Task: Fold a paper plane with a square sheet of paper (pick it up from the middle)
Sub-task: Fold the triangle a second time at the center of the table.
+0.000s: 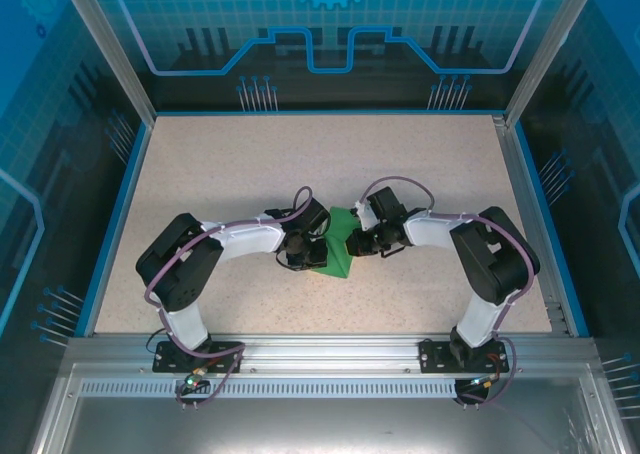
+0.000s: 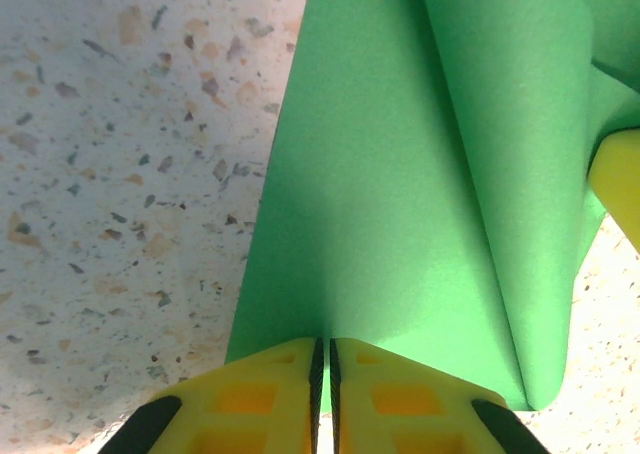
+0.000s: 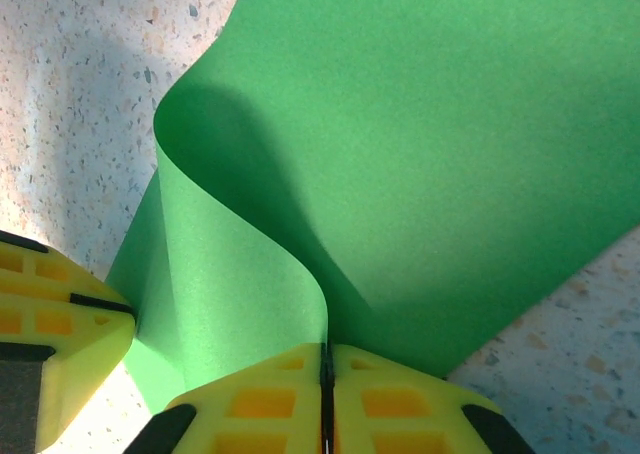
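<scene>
Top external view: at table centre, the left gripper (image 1: pixel 316 248) and right gripper (image 1: pixel 354 242) meet on the square sheet of paper (image 1: pixel 337 264), left at its 9 o'clock, right at 3 o'clock. Left wrist view: yellow fingers (image 2: pixel 260 399) stand slightly open at the sheet's near edge, and the paper bows upward beyond. Right wrist view: fingers (image 3: pixel 400 402) clamp the edge, with a curl rising toward 10 o'clock over the speckled table (image 1: pixel 300 164).

square sheet of paper (image 1: pixel 337 264): frame centre, on the table (image 1: pixel 230 164)
left gripper (image 1: pixel 317 248): at its left side
right gripper (image 1: pixel 356 240): at its right side
</scene>
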Motion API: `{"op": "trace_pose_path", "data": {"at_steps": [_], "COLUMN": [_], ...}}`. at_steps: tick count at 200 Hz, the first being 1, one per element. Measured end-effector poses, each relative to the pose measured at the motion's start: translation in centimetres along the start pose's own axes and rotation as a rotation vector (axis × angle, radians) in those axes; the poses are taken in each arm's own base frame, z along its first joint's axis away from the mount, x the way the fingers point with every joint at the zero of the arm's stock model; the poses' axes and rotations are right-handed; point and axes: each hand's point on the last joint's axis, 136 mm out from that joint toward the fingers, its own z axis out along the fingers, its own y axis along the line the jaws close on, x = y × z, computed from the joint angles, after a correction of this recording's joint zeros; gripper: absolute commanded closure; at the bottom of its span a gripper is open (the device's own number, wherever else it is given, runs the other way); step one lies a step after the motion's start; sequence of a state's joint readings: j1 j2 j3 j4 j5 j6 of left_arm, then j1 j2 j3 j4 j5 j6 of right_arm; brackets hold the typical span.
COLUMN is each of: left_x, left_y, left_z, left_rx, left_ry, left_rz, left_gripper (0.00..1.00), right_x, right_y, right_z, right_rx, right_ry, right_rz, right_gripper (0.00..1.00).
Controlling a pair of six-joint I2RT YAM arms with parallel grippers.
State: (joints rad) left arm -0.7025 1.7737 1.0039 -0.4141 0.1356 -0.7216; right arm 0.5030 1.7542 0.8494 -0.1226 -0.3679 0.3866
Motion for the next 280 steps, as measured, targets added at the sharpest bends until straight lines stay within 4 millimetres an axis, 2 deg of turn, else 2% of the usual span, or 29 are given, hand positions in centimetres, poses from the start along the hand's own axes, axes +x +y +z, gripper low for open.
{"op": "trace_pose_path", "data": {"at_steps": [74,95,119,133,161,193,226,280], "left_x": [0.0,-0.4,-2.1,-3.3,-5.3,-5.9,-6.0,-6.2], "left_y": [-0.1,-0.4,-1.0,-1.2,-2.1,-4.2,-4.3,-4.6], "left_z": [-0.1,-0.9,-3.4,-4.7,-5.6,-4.6,-2.8,-1.2], "left_rx": [0.002,0.028,0.149,0.241,0.38,0.492,0.511,0.524], "left_ry": [-0.002,-0.016,-0.074,-0.106,-0.119,-0.078,-0.036,-0.015], "left_rz": [0.015,0.01,-0.045,-0.093,-0.156,-0.174,-0.213,-0.217], "left_gripper": [0.82,0.84,0.9,1.0,1.0,1.0,1.0,1.0], "right_x": [0.0,0.0,0.0,0.0,0.0,0.0,0.0,0.0], "right_y": [0.0,-0.1,-0.1,-0.1,-0.2,-0.2,-0.2,-0.2], "right_z": [0.1,0.1,0.1,0.1,0.1,0.1,0.1,0.1], "right_rx": [0.001,0.002,0.007,0.008,0.011,0.011,0.011,0.012], "right_ry": [0.001,0.004,0.006,0.006,0.007,0.008,0.008,0.013], "right_rz": [0.001,0.001,0.001,0.0,0.002,0.002,0.002,0.004], "right_gripper": [0.91,0.91,0.91,0.91,0.91,0.91,0.91,0.91]}}
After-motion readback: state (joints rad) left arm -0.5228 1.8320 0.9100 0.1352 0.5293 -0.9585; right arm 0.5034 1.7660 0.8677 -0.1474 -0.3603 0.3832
